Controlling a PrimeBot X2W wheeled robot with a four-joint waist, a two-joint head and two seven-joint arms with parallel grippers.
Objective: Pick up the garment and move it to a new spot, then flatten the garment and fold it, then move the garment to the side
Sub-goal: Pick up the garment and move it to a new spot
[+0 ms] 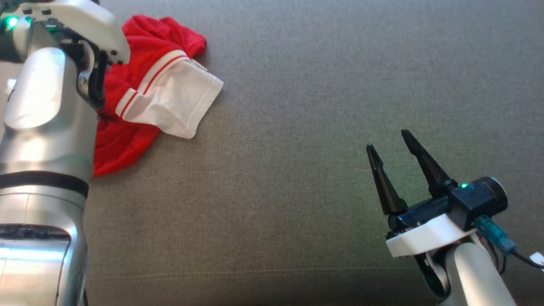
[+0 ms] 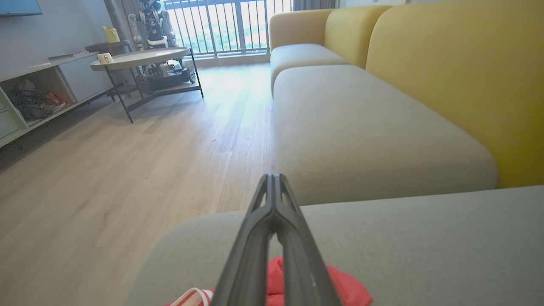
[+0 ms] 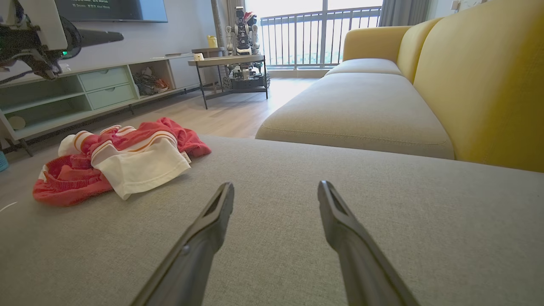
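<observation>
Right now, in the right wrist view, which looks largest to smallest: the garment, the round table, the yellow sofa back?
1. yellow sofa back
2. garment
3. round table
The table stands farther off, so true size is unsure.

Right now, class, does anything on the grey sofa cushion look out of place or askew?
Yes: the red and white garment lies crumpled in a heap near the left edge of the cushion, a white panel flopped over the red. The left gripper is shut on nothing above it.

The left hand [image 2: 274,180] is pinched shut, seemingly empty, while the right hand [image 1: 387,140] holds its fingers spread.
</observation>
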